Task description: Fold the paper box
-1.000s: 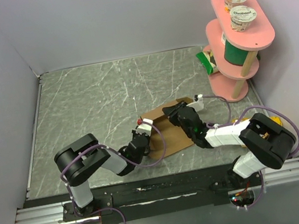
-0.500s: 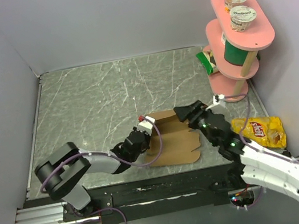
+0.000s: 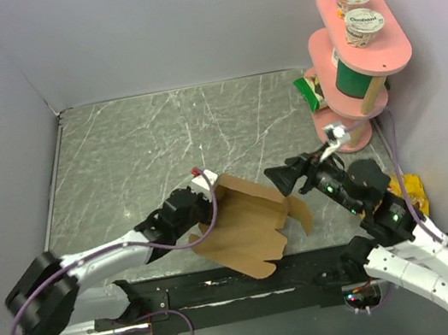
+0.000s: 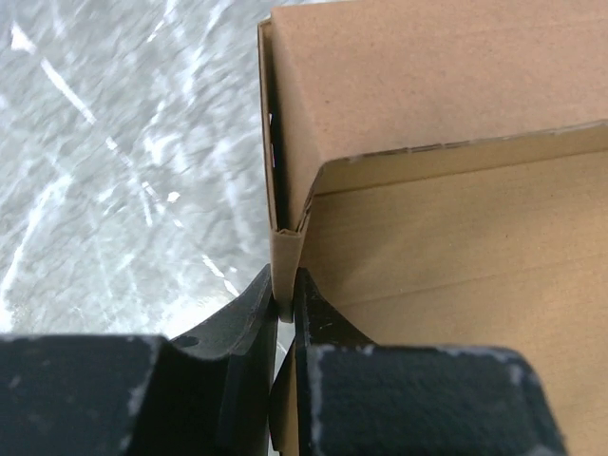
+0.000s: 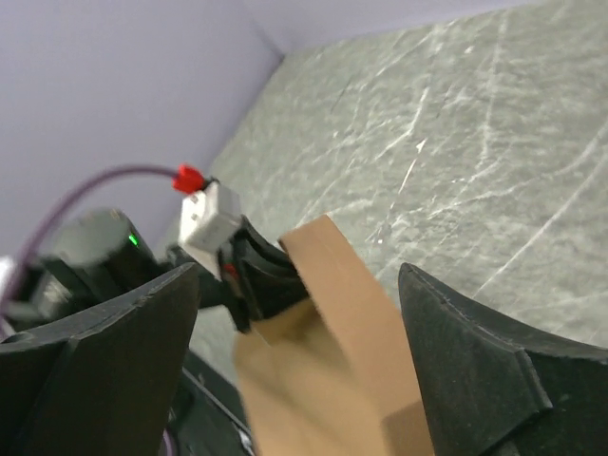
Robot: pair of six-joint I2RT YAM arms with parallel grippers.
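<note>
The paper box (image 3: 248, 228) is plain brown cardboard, partly folded, tilted up near the table's front edge. My left gripper (image 3: 204, 193) is shut on the box's upright left wall. In the left wrist view its jaws (image 4: 285, 290) pinch the edge of that wall, with the box (image 4: 446, 123) filling the right side. My right gripper (image 3: 281, 179) hovers just right of the box, open and holding nothing. In the right wrist view its fingers (image 5: 123, 342) stand wide apart, and the box (image 5: 332, 313) and the left gripper (image 5: 256, 275) show between them, further off.
A pink three-tier stand (image 3: 378, 54) with yogurt cups (image 3: 364, 26) and a green can (image 3: 351, 76) stands at the back right. A green packet (image 3: 308, 92) leans at its foot. A yellow chip bag (image 3: 409, 191) lies by the right wall behind my right arm.
My right gripper has opened, let go of the box and drawn back to the right. My left gripper has pulled the box toward the front and tipped it up.
</note>
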